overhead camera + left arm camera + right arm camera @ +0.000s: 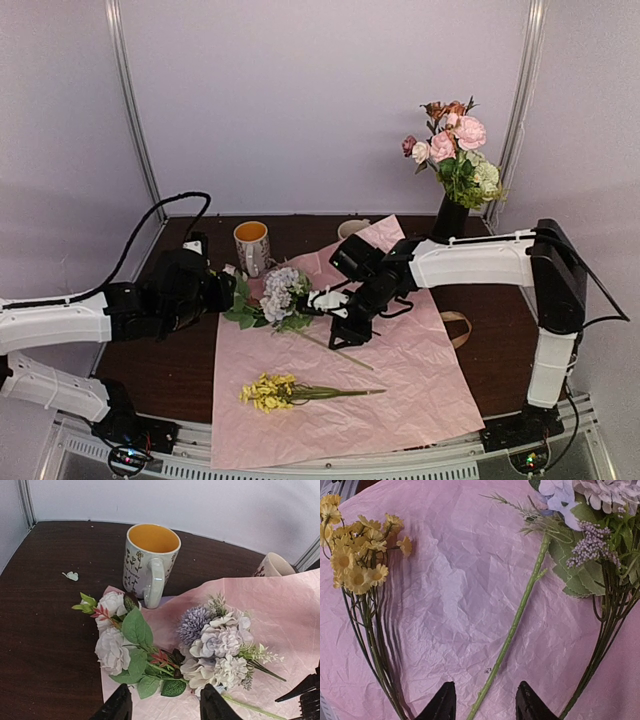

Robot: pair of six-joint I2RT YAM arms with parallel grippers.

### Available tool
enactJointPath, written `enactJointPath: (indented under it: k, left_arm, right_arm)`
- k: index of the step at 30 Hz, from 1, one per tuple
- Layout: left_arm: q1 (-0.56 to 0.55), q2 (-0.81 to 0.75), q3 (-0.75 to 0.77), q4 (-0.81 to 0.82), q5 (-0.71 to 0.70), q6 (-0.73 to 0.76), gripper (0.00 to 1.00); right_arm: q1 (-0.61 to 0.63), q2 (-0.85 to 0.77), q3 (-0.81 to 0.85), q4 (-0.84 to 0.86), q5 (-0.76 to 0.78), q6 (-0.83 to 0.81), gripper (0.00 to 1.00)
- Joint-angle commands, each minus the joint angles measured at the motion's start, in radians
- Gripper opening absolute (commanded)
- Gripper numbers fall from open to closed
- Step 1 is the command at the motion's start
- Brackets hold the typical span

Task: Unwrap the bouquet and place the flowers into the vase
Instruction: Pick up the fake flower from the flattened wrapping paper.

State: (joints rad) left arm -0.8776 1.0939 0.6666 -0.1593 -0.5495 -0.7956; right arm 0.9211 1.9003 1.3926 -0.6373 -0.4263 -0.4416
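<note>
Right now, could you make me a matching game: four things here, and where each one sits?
1 yellow flowers
2 vase
3 orange-lined mug
4 lilac blooms

a standing far right, already filled
b near edge of the pink paper
c left side of the paper, among leaves
d upright, just off the paper

Pairs: 1-b, 2-a, 3-d, 4-c

Pale grey-lilac walls [320, 100] with metal corner posts [133, 120] enclose a dark brown table [165, 370]

High rear overview, 2 close wrist views, same paper [420, 380]
</note>
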Motion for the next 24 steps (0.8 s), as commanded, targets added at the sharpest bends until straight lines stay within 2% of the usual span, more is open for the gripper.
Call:
enactJointPath:
  k: [1,8,20,24]
  left_arm:
    - [0.005,0.015,0.028,-0.013,-0.044,-0.044,0.49]
    - [0.005,0.03,0.019,-0.012,-0.03,-0.049,0.49]
    - [0.005,0.058,0.0,0.025,-0.018,-0.061,0.49]
    - [0.005,0.048,-0.01,0.024,-0.023,-0.057,0.49]
  right_arm:
    - [0.017,0.07,0.065,-0.019,0.085,0.067,0.41]
    - [0.034,0.155,0.107,-0.03,0.129,0.082,0.36]
    - [0.041,0.229,0.196,-0.081,0.173,0.122,0.18]
    - [0.041,0.245,0.22,-0.095,0.163,0.13,0.17]
